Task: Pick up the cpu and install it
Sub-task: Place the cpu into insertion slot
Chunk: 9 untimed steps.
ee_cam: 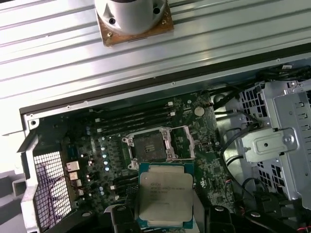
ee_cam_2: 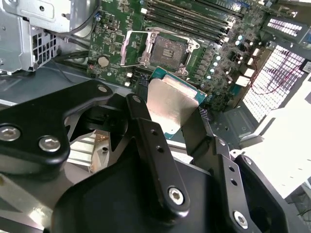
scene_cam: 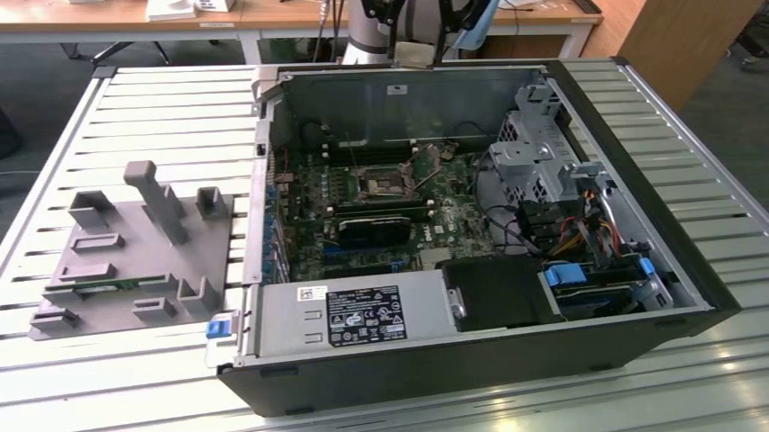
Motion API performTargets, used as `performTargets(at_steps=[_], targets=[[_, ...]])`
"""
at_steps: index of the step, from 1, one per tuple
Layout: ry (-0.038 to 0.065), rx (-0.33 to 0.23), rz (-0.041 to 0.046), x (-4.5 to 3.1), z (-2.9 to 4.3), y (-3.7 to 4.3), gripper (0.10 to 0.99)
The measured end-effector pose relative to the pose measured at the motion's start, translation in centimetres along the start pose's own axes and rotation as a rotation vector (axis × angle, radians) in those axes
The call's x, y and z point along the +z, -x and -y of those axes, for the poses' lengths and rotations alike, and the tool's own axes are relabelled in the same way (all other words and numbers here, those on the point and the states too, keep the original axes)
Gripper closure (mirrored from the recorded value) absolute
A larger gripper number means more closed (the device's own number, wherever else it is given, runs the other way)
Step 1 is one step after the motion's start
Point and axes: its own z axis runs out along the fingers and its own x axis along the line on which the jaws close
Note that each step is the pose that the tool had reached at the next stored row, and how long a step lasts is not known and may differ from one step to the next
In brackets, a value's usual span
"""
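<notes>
On a slatted metal table (scene_cam: 132, 99): one open computer case (scene_cam: 481, 369) lying on its side across the middle and the exterior view's right. One grey parts fixture (scene_cam: 121, 261) at the exterior view's left. Inside the case, one motherboard (scene_cam: 360, 225) with one socket (scene_cam: 387, 184) near the frame's centre, retention frame swung open, contacts bare.

Grips the cpu (ee_cam_2: 170, 94) in the gripper (ee_cam_2: 167, 116), as seen in the second wrist view, with two black fingers (ee_cam_2: 146, 131) closed in on opposite edges and the silver top facing the camera. Hangs above the motherboard in the first wrist view, just beside the socket (ee_cam: 158, 145), apart from it and not touching.

Judged as the carry-and-align step: pick-up done, seating not yet done. Calls for the cpu flat and square over the socket, with corners and notches matched. No tilt, no sliding across the contacts.

Count: one cpu, one socket, one gripper, two fingers, one computer case, one parts fixture.
</notes>
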Motion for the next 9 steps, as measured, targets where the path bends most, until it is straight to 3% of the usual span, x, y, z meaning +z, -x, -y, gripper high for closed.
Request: performTargets(at_steps=[9], targets=[[0.001, 0.049, 0.0032, 0.02, 0.0, 0.0, 0.553]])
